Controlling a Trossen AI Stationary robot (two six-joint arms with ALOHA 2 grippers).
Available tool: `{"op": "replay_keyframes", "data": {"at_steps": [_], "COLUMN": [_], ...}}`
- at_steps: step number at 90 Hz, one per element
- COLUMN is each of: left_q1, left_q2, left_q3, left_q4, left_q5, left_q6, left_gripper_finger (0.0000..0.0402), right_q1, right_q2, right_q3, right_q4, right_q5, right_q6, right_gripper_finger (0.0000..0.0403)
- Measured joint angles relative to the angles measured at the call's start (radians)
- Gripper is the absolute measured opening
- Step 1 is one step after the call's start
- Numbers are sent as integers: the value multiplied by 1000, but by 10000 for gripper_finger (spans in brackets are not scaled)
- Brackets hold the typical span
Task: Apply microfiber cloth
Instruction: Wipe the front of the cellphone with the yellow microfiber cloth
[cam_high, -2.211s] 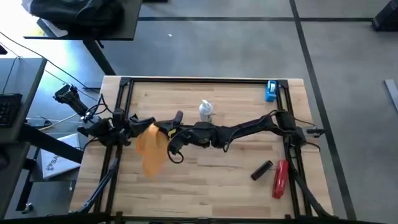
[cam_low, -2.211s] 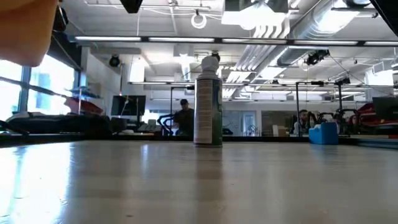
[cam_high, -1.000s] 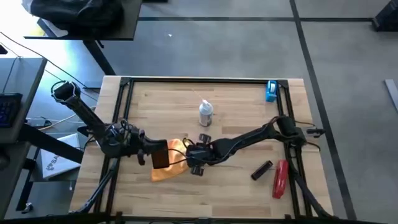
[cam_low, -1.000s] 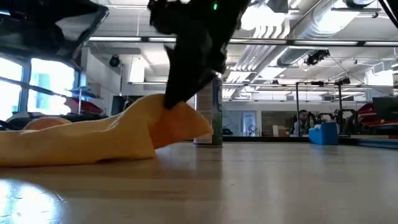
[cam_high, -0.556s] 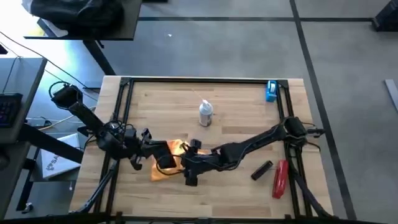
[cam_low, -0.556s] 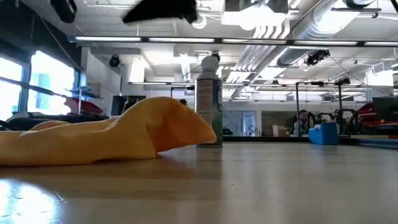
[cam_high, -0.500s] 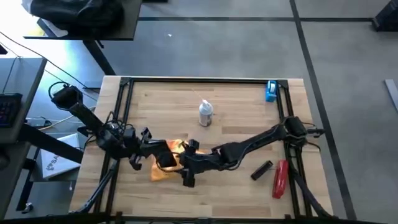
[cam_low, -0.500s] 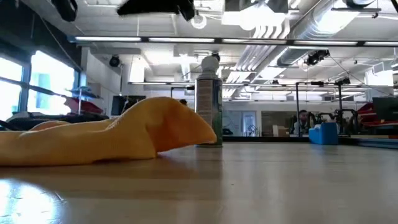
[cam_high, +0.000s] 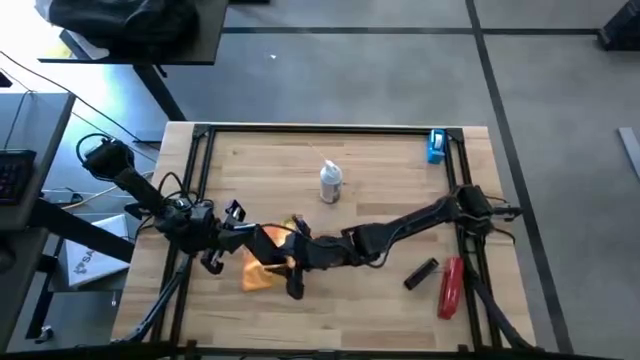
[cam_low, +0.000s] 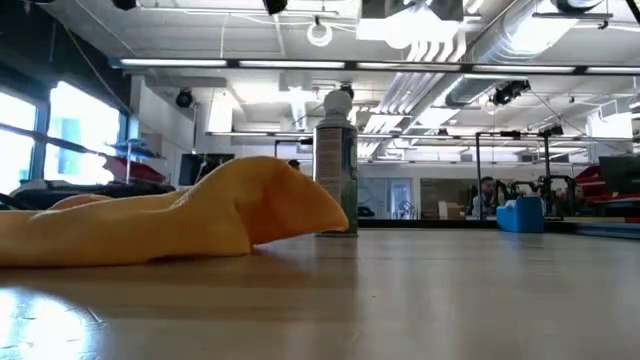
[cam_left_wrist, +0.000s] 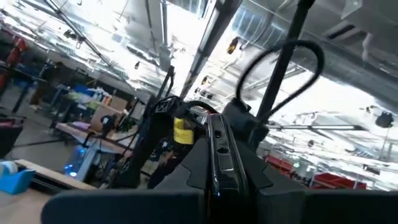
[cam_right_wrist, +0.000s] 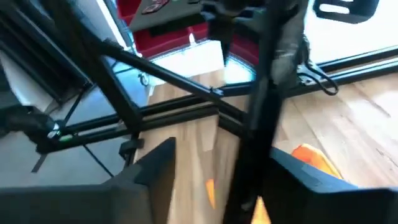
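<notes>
The orange-yellow microfiber cloth (cam_high: 258, 273) lies crumpled on the table at the near left, one fold humped up (cam_low: 285, 195). No gripper touches it. My left gripper (cam_high: 250, 240) hangs above the cloth's left part, shut on a black phone (cam_left_wrist: 217, 155). My right gripper (cam_high: 280, 258) reaches in from the right, raised above the cloth. Its fingers (cam_right_wrist: 158, 165) are open, and a dark upright bar shows between them. Neither gripper reaches down into the low view. My left gripper pinches the black phone between its two fingers, coming from the table's left side and slanting upward. The phone shows edge-on (cam_left_wrist: 219, 146) in the wrist view. It is lifted clear of the cloth and the table.
A spray bottle (cam_high: 330, 182) stands upright at the table's middle, beyond the cloth. A blue object (cam_high: 437, 146) sits at the far right corner. A red tool (cam_high: 451, 288) and a small dark object (cam_high: 421, 272) lie at the near right. Black frame rails border the table.
One second ago my right gripper was down on the cloth's humped fold. It has come off the fold, risen out of the low view and gone toward the table's left edge. The cloth has stayed on the table in the same humped shape.
</notes>
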Motion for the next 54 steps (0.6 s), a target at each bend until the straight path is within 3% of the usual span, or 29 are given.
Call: {"op": "replay_keyframes", "data": {"at_steps": [19,40,54], "left_q1": [0,-2,-38], "left_q2": [0,0,-12], "left_q3": [0,0,0], "left_q4": [-1,0,-3], "left_q5": [0,25,30], "left_q6": [-15,8,85], "left_gripper_finger": [19,26,60], "right_q1": [-20,-31,-31], "right_q2": [0,0,-11], "right_q3": [0,0,0], "right_q4": [1,0,-25], "right_q5": [-24,-50,-70], "right_q6": [6,23,14], "right_gripper_finger": [16,5,2]}}
